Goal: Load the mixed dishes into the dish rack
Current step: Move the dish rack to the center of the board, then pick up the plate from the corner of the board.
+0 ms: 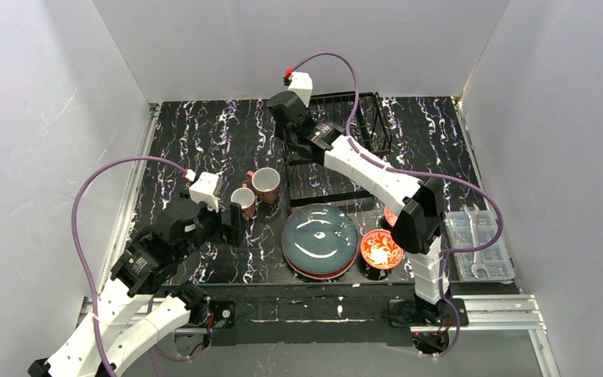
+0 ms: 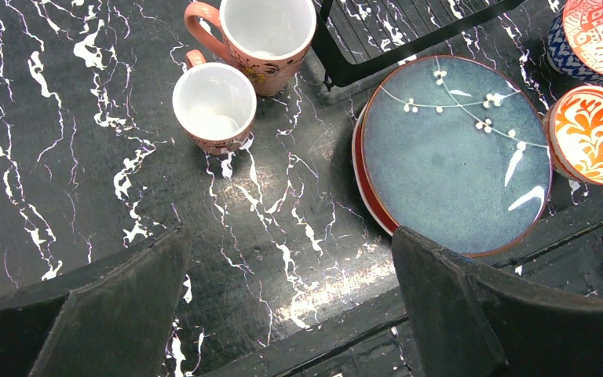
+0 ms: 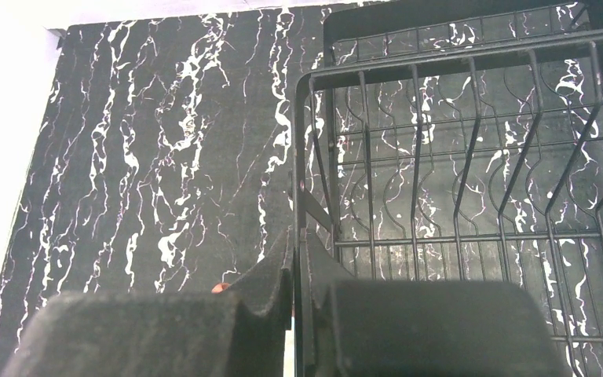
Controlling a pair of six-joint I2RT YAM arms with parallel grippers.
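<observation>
Right hand (image 3: 296, 261), seemingly tight on dish rack (image 3: 440, 59).

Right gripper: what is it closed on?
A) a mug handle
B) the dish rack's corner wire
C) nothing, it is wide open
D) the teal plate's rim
B: in the right wrist view the right gripper is pinched on an upright corner wire of the dish rack, while the mugs and the teal plate sit apart on the table, nearer the arm bases.
</observation>
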